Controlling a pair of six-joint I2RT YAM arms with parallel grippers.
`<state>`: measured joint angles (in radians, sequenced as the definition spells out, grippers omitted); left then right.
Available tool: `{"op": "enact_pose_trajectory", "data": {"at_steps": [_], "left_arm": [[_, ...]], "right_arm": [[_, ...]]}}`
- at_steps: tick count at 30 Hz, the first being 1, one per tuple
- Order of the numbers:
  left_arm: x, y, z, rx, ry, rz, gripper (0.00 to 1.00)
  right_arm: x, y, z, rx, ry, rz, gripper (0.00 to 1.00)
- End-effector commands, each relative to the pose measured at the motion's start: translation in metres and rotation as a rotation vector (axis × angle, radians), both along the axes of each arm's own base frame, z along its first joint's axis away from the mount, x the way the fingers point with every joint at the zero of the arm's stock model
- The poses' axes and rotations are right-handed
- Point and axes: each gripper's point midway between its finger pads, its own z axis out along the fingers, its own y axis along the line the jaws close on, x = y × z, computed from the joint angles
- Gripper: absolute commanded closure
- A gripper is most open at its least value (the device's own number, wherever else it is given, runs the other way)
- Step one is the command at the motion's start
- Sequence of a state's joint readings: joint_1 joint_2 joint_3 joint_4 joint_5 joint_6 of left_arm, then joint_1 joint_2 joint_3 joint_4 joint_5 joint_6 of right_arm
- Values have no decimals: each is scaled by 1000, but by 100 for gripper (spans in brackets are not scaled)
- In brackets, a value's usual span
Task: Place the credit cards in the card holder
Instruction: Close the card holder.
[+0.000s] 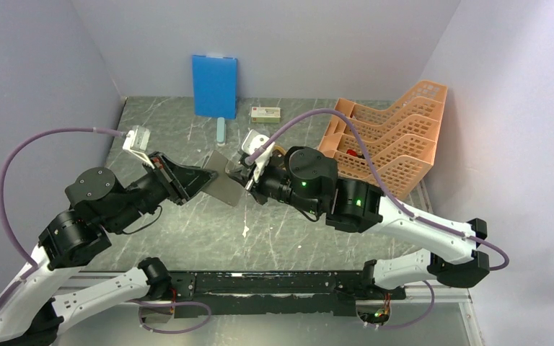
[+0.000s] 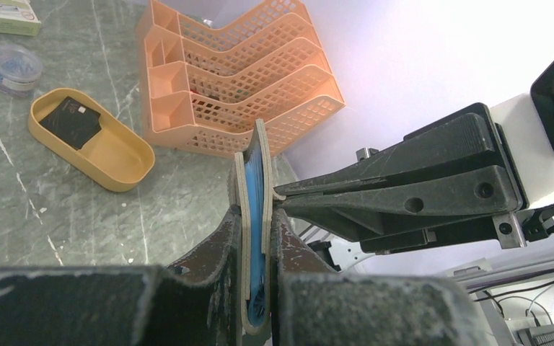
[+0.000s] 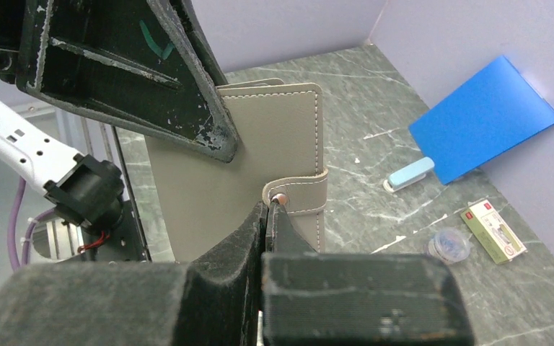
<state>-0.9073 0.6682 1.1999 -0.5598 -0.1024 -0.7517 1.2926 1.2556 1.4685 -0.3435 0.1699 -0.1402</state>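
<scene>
— Bottom centre?
— Clamping the card holder (image 2: 254, 162) edge-on and upright in the left gripper (image 2: 257, 231); blue showing between grey leaves.
— From the right?
— Reaching in level with the right gripper (image 2: 288, 196), jaws pressed together, tip against the holder's right leaf.
— Left side?
— Shows dark credit cards (image 2: 72, 121) in an orange oval tray (image 2: 126, 162). Beyond, an orange mesh organiser (image 2: 260, 65). Upper left, a round tub (image 2: 16, 68) and a box (image 2: 3, 18).
</scene>
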Motion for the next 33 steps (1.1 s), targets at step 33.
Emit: {"op": "enact_pose_trajectory", "data": {"at_steps": [33], "left_arm": [[-103, -36, 111, -331, -349, -625, 95]], "right_arm": [[-21, 41, -40, -201, 79, 128, 100]]}}
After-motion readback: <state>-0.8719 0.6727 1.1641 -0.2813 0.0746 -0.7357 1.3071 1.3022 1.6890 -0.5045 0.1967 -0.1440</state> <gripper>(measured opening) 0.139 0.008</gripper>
